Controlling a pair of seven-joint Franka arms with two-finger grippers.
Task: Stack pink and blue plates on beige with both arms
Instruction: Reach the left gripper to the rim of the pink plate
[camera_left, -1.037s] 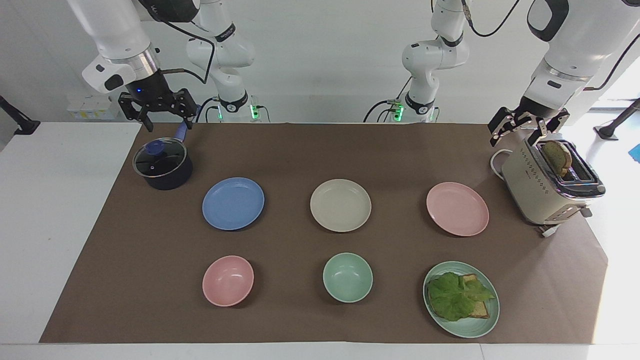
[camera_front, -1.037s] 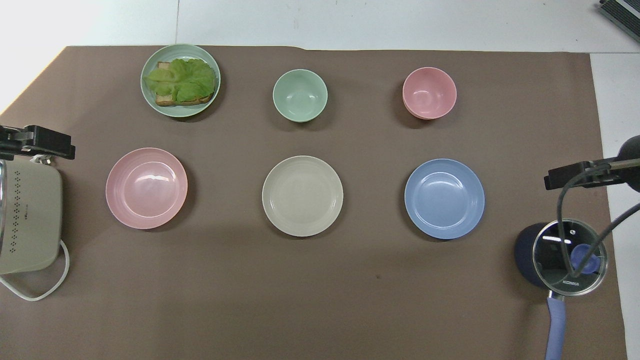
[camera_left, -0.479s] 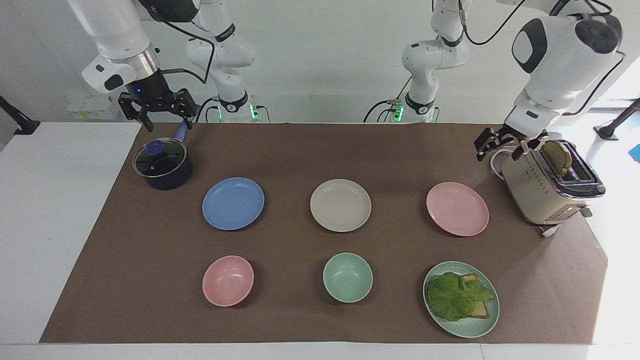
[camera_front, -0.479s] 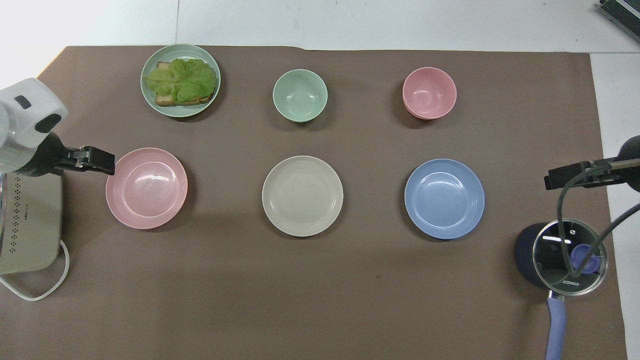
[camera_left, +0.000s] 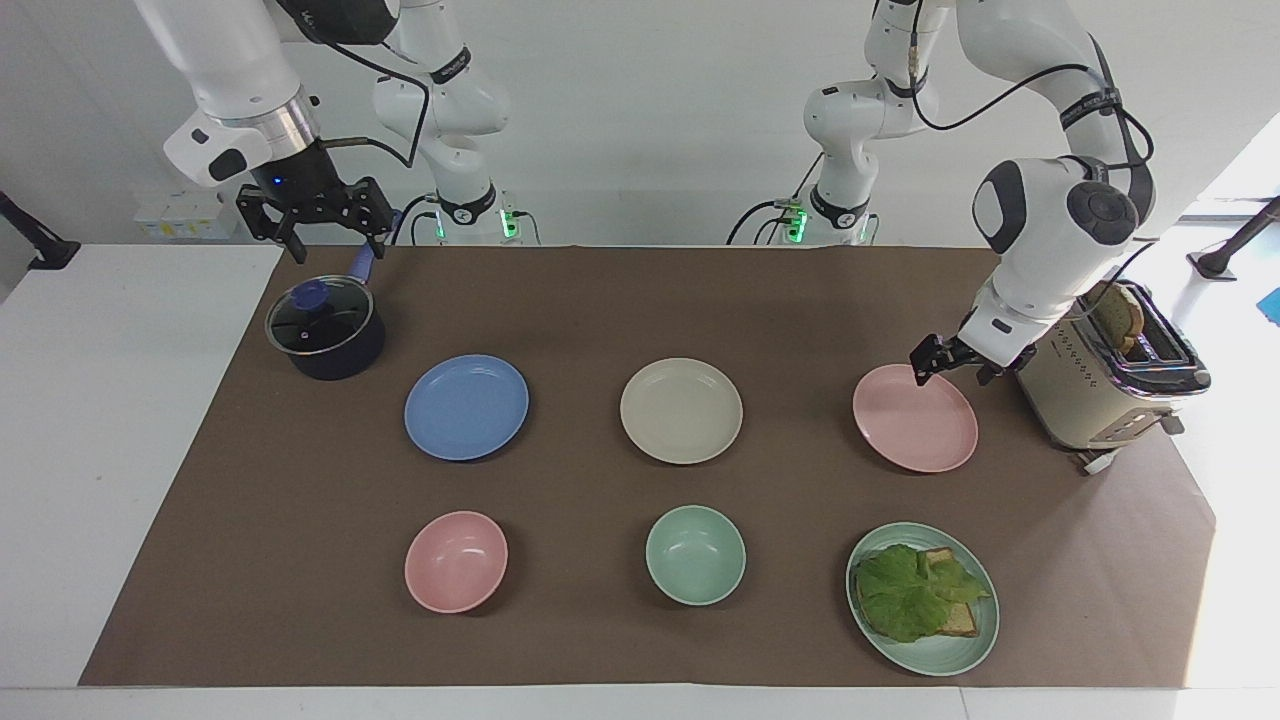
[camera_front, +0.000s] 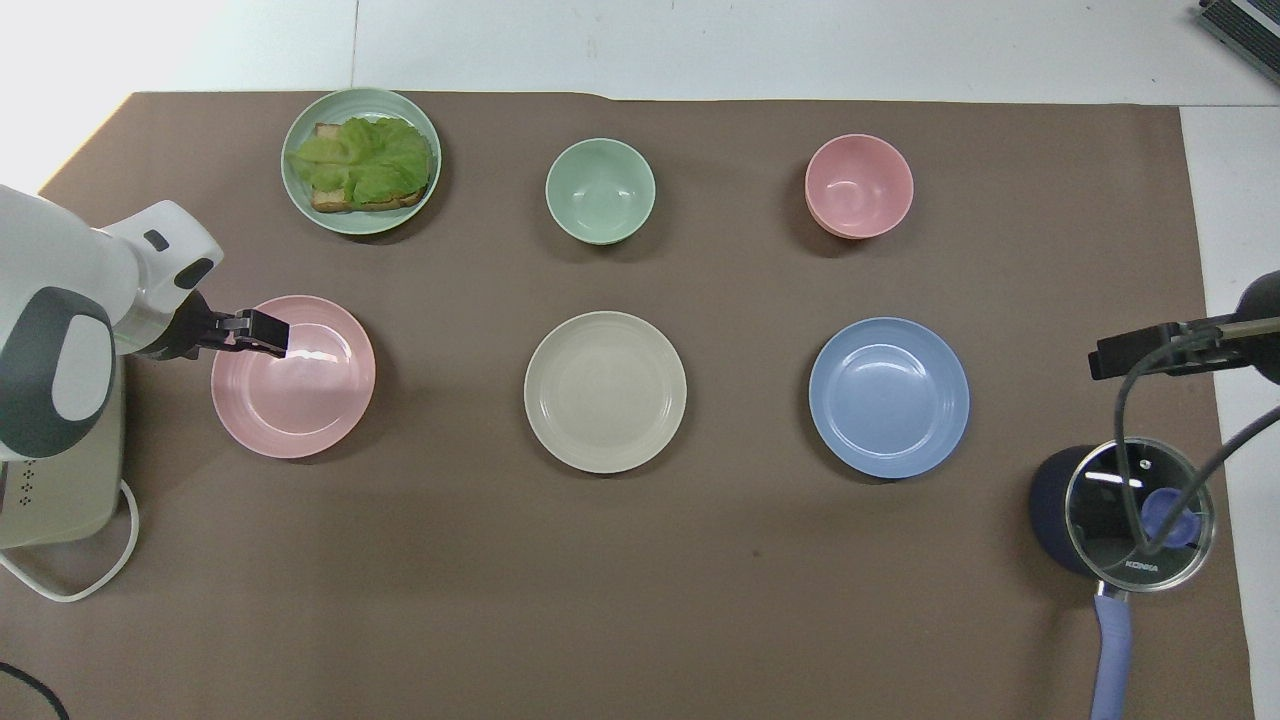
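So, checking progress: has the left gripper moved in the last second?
Yes. The left gripper has come down toward the pink plate, still well above it.

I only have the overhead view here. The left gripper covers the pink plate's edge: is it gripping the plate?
Observer: No grip. The facing view shows the left gripper open, well above the pink plate.
Operator: And the right gripper? I see only a black bar.
Observer: The right gripper hangs open and empty, up to one side of the lidded pot.
Operator: Anything in the toaster?
Observer: A slice of bread stands in the slot of the toaster.
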